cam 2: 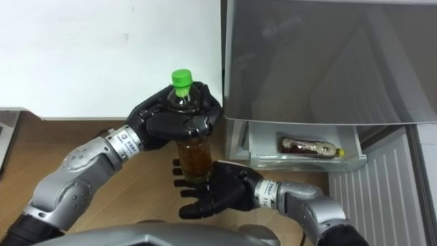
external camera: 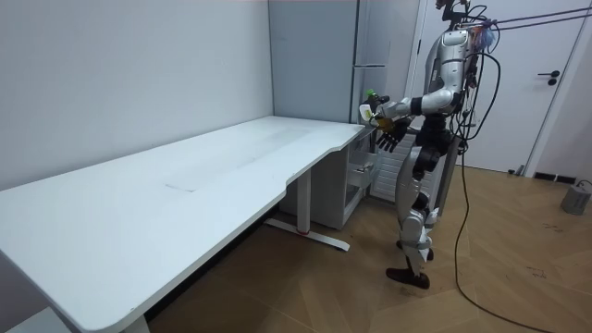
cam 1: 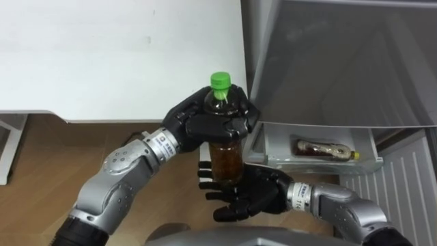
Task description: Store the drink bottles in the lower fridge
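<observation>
A clear bottle (cam 1: pixel 227 158) of amber drink with a green cap (cam 1: pixel 219 81) is held upright in front of me. My left hand (cam 1: pixel 212 119) is shut on its upper part, just below the cap. My right hand (cam 1: pixel 249 195) is open with fingers spread, its palm against the bottle's lower end. To the right, the lower fridge drawer (cam 1: pixel 273 147) is pulled out, and a second bottle (cam 1: pixel 326 148) with a yellow cap lies on its side in it. In the room view I stand before the fridge with the bottle (external camera: pixel 370 98) raised.
A white desk (cam 1: pixel 102 55) fills the upper left, its edge close to my left arm. The grey upper fridge front (cam 1: pixel 341 61) hangs above the drawer. A white ribbed panel (cam 1: pixel 410 184) stands at the lower right. Wooden floor lies below.
</observation>
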### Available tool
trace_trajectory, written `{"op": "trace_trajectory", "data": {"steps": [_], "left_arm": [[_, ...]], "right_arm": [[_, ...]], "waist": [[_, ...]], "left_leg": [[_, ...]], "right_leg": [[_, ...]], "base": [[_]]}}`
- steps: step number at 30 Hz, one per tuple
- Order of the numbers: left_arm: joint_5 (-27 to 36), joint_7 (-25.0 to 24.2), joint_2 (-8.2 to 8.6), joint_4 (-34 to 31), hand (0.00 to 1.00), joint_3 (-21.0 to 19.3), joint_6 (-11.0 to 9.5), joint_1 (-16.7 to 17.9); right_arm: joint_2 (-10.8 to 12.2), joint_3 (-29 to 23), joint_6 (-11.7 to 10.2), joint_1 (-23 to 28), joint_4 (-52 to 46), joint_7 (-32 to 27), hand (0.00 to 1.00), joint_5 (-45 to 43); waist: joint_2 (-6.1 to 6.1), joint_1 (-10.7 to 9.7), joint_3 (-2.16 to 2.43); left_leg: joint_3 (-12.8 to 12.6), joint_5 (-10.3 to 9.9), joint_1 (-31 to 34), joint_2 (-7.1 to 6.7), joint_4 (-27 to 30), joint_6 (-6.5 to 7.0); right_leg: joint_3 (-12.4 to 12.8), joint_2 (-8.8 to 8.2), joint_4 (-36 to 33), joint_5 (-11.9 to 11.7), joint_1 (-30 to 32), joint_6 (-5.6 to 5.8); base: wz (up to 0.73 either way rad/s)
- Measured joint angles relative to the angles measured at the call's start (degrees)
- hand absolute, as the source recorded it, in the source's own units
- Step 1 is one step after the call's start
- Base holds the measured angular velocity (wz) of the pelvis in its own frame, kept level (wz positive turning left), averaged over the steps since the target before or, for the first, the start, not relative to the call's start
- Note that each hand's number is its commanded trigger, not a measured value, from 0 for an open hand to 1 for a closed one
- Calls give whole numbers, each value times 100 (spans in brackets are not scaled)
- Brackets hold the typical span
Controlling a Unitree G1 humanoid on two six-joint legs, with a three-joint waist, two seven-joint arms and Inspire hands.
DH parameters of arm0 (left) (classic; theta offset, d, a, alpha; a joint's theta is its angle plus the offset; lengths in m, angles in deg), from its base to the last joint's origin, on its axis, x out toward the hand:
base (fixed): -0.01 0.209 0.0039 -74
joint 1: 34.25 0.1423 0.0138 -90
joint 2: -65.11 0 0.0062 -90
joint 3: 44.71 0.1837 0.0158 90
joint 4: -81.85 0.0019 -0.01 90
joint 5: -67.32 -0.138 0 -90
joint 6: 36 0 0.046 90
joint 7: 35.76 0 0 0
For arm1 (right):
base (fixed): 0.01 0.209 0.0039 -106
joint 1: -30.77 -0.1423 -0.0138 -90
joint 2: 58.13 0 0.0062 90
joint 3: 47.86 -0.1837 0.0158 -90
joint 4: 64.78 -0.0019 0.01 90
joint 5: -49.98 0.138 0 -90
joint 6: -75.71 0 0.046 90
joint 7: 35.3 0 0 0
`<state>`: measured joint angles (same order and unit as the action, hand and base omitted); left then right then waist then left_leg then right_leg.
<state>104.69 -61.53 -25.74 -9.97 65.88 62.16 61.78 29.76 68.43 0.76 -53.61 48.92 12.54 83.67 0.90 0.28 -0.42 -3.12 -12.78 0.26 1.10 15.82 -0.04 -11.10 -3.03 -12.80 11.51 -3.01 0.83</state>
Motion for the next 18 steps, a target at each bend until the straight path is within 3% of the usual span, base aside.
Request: {"op": "trace_trajectory", "data": {"steps": [12,18], "left_arm": [[86,-24,-141,1,100,246,5,1],[60,-42,-294,25,100,515,21,2]], "right_arm": [[-4,10,-5,-1,0,-110,0,705],[-12,11,-6,-7,-19,-126,0,745]], "waist": [[-8,-1,-3],[-81,1,-12]], "left_leg": [[-3,-1,-7,4,-5,1],[-4,-4,-11,-3,-23,0]], "right_leg": [[-6,-11,-9,1,5,2],[-2,1,3,-1,12,-1]], "base": [[0],[0]]}}
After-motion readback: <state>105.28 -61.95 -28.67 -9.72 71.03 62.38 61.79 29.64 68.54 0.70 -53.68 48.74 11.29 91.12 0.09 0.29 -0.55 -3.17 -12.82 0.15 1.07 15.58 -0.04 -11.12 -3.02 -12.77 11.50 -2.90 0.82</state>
